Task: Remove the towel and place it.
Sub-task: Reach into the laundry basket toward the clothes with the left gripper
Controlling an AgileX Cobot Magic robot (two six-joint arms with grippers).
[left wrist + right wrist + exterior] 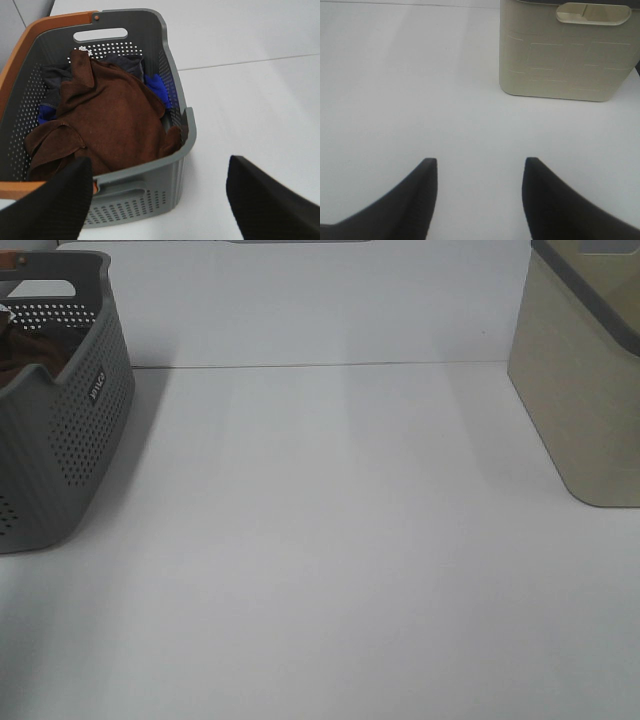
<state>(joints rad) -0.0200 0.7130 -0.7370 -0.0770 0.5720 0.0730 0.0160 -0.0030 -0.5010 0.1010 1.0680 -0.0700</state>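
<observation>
One towel point(107, 120) atop clothes point(159, 89) in basket point(145, 195)

The left pincer point(159, 159) hangs with its two dark fingers point(55, 205) spread wide, tips level with each other. The right pincer point(481, 160) is likewise parted, its tapered dark fingers point(555, 200) level.

unreadable white label point(97, 383) on grey basket point(70, 455)

White surface point(350, 540), beige bin point(580, 410) far right, perforated grey basket point(140, 197) far left, blue cloth point(160, 90) and dark grey cloth point(52, 77) inside it
</observation>
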